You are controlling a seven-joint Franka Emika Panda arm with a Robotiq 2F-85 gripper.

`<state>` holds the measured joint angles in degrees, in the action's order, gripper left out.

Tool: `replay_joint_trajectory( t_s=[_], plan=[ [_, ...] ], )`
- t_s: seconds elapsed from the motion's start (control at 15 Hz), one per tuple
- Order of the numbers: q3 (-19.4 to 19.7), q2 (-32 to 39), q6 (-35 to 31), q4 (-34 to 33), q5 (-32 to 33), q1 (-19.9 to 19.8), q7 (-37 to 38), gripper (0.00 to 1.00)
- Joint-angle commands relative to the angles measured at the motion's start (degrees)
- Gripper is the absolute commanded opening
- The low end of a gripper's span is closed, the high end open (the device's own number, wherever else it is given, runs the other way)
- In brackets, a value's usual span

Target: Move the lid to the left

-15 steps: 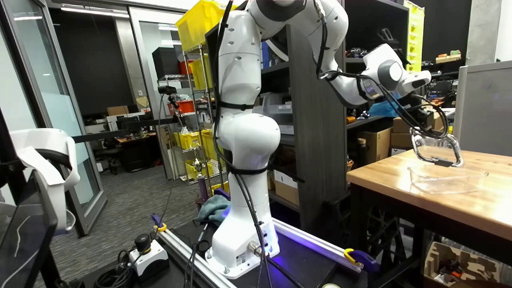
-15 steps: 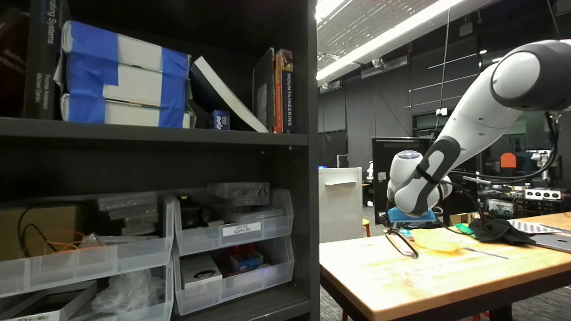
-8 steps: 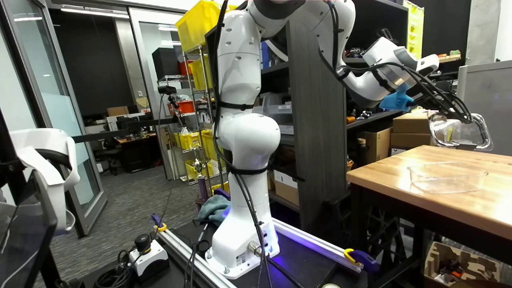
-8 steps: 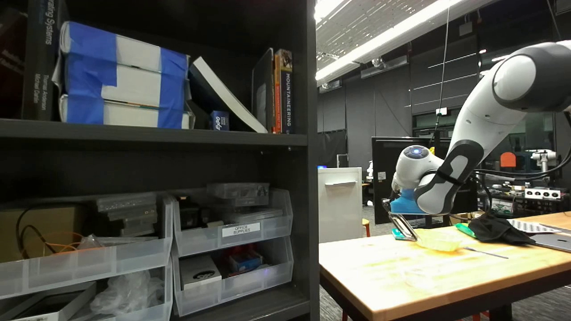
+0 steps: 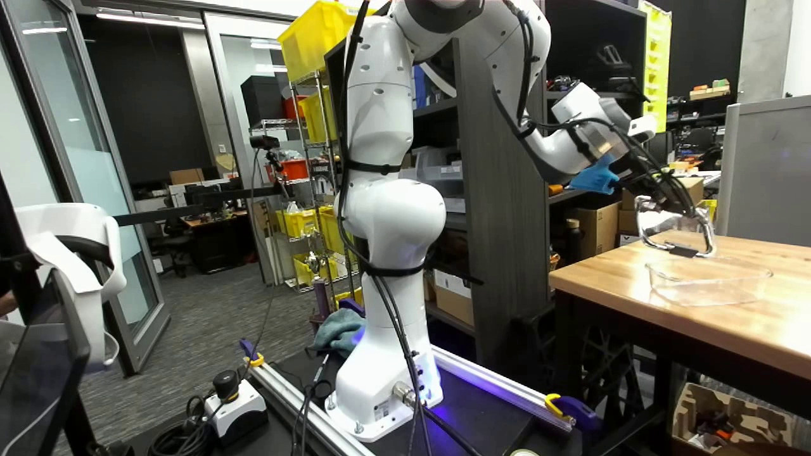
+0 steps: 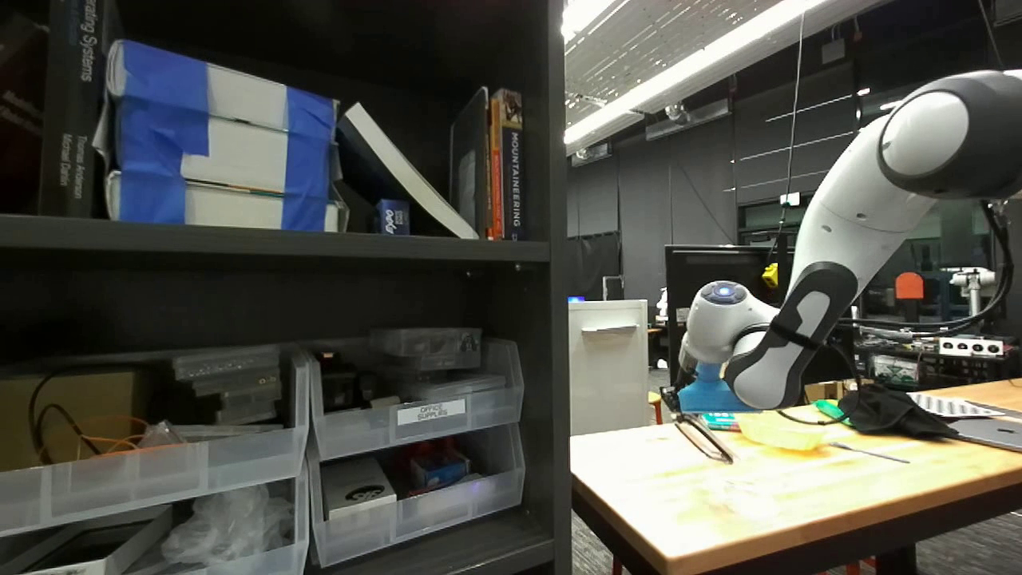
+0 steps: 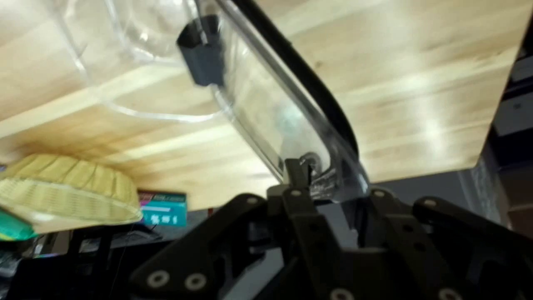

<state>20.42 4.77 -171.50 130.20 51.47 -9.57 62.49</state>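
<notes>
— Where is the room, by the wrist view?
— Toward 2 o'clock from the pincer (image 7: 327,193), where the pale wooden table (image 7: 424,66) runs to its edge; a clear box (image 7: 143,83) sits at 10 o'clock, a yellow basket (image 7: 83,171) at 9.
— And the lid (image 7: 270,112)?
— Thin, rectangular, see-through, its rim glinting, 1 dark tab (image 5: 683,251) at its lower edge, it tilts over the table in both exterior views; whether that edge meets the wood, I cannot tell.
— What holds it?
— The pincer, clenched on its near end, as the lid slants away toward 11 o'clock.
</notes>
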Motion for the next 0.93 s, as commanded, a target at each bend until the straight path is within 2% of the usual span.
replay_joint_trajectory(
  t_s=[0.0, 0.2, 0.33, 0.47, 0.67, 0.73, 0.87],
  plan=[
    [-6.53, -2.65, 1.32, 7.45, -16.21, -0.02, -13.85, 0.06],
    [-9.88, -2.4, 4.6, 7.45, -32.02, 0.46, -26.33, 0.06],
    [-10.21, -2.17, 7.68, 6.18, -39.19, 0.75, -32.35, 0.06],
    [-9.67, -1.98, 10.18, 4.9, -43.27, 0.53, -36.66, 0.06],
    [-8.41, -1.46, 12.78, 3.25, -44.78, -0.24, -39.75, 0.06],
    [-8.66, -1.58, 15.2, 2.69, -47.13, -0.68, -42.56, 0.06],
    [-9.94, -3.34, 22.5, 2.08, -55.72, -1.54, -51.61, 0.06]
  ],
)
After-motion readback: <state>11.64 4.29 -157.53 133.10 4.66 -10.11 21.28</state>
